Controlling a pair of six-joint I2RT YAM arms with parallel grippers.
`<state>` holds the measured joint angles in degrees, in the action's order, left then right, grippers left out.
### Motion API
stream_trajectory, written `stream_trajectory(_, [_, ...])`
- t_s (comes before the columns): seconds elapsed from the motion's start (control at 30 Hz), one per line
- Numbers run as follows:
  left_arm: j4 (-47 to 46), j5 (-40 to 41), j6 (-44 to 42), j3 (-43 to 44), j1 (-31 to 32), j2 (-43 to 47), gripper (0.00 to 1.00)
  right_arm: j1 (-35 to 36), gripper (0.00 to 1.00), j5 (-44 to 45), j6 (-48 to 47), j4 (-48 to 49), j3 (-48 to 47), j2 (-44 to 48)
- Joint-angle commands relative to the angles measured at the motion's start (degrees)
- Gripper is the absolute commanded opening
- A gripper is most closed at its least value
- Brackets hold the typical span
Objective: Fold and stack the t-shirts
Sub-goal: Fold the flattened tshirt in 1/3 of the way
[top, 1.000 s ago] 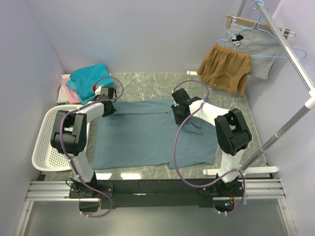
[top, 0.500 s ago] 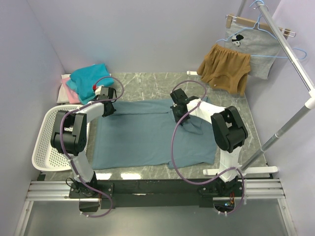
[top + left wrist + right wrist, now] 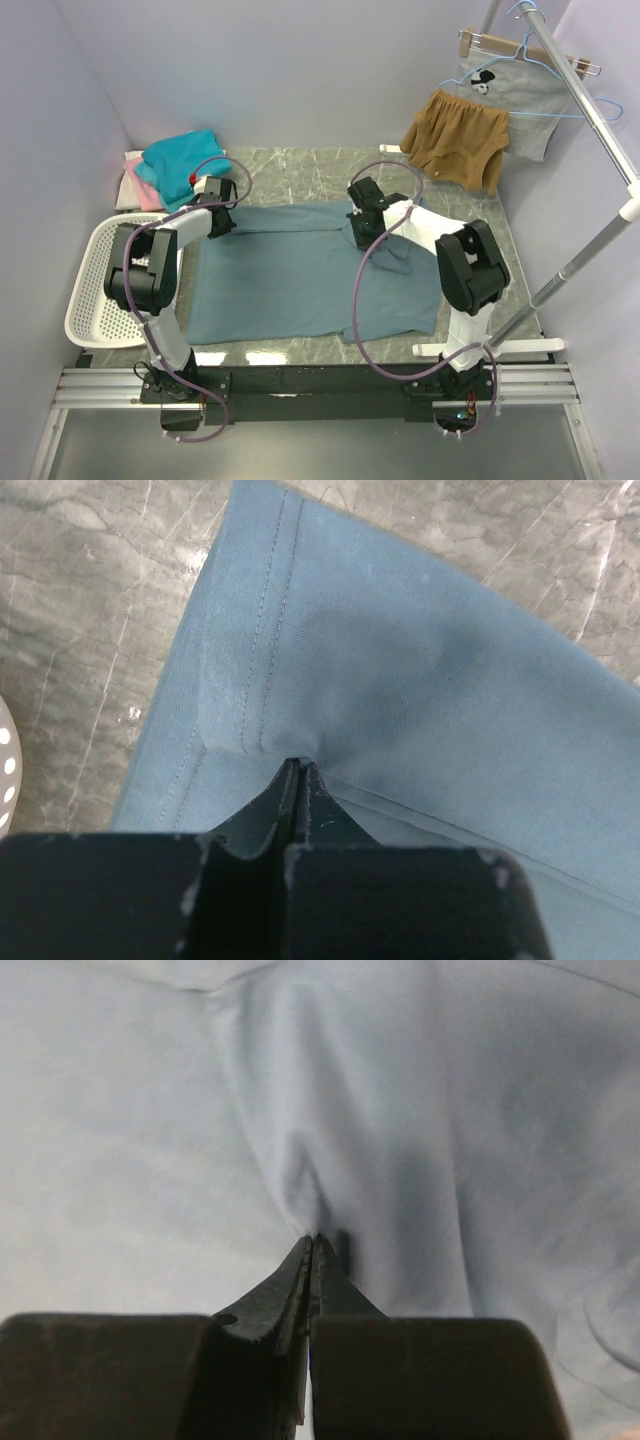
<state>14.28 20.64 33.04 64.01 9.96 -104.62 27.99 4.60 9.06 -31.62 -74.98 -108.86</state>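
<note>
Just right of the basket point(image 3: 85, 312), the grey-blue tee point(image 3: 290, 285) lies flat, long axis crosswise, its body spreading nearward from both pincers: left gripper point(image 3: 218, 222) clenched on the far hem corner, right gripper point(image 3: 362, 222) pinching a fold in from the far edge farther along.

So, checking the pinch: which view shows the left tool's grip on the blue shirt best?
Left wrist: the left tool is shut on the grey-blue t-shirt near its hem. Top view hides the pinch; right wrist misses it.
</note>
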Motion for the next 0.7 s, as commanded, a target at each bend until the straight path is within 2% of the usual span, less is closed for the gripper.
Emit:
stream_trajectory(0.0, [-0.8, 0.2, -1.1, 2.3, 0.3, -0.3, 0.01, 1.1, 0.0, -4.0, 0.5, -2.7, -1.3, 8.3])
stream_trajectory(0.33, [-0.5, 0.4, -1.0, 2.7, 0.3, -0.9, 0.01, 4.2, 0.0, -12.9, 0.8, -6.4, 1.9, 8.5])
stream_trajectory(0.4, [-0.3, 0.7, -1.2, 2.8, 0.3, -1.0, 0.01, 4.3, 0.1, -14.0, 1.1, -5.6, 3.1, 7.9])
stream_trajectory(0.43, [-0.3, 0.9, -1.3, 2.8, 0.3, -1.0, 0.01, 4.3, 0.2, -12.6, 1.4, -5.1, 3.2, 7.8])
stream_trajectory(0.47, [-0.2, 1.2, -1.3, 2.7, 0.3, -1.0, 0.01, 4.2, 0.38, -11.1, 1.7, -5.0, 3.3, 7.8])
stream_trajectory(0.53, [0.0, 1.9, -1.5, 2.7, 0.3, -1.1, 0.01, 4.2, 0.47, -6.6, 2.6, -5.6, 2.4, 7.7])
stream_trajectory(0.57, [0.0, 2.8, -1.5, 2.8, 0.2, -1.1, 0.01, 4.0, 0.54, -2.6, 2.9, -5.6, 1.7, 7.9])
stream_trajectory(0.67, [0.3, 4.7, -1.3, 2.7, 0.1, -0.8, 0.01, 2.5, 0.58, 3.5, 3.6, -4.0, 1.1, 9.8])
